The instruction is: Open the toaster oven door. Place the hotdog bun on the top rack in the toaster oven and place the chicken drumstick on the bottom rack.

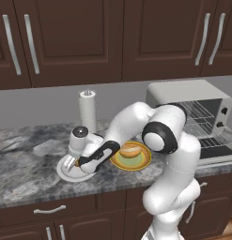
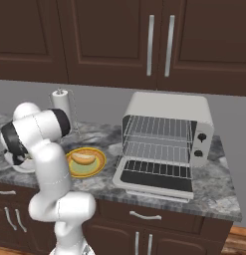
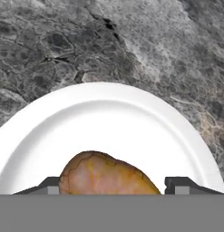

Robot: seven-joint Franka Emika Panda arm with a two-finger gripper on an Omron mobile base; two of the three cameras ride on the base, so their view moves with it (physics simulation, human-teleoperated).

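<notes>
The chicken drumstick [image 3: 102, 172] lies golden-brown on a white plate [image 3: 109, 113] at the left of the counter. My gripper [image 3: 112, 186] is lowered onto that plate [image 1: 65, 176], its fingertips [image 3: 51, 185] open on either side of the drumstick [image 1: 78, 163]. The hotdog bun [image 1: 131, 151] rests on a yellow-green plate [image 1: 142, 162] to the right. Further right, the toaster oven [image 2: 169, 107] has its door [image 2: 154, 182] folded down flat. Inside, the top rack [image 2: 157, 130] and bottom rack [image 2: 154, 152] both show bare wire.
A paper towel roll [image 1: 87, 110] stands upright behind the white plate, near the wall. Dark wooden cabinets hang above the grey marbled counter [image 1: 28, 164]. My own arm arches over the bun's plate, between the gripper and the oven.
</notes>
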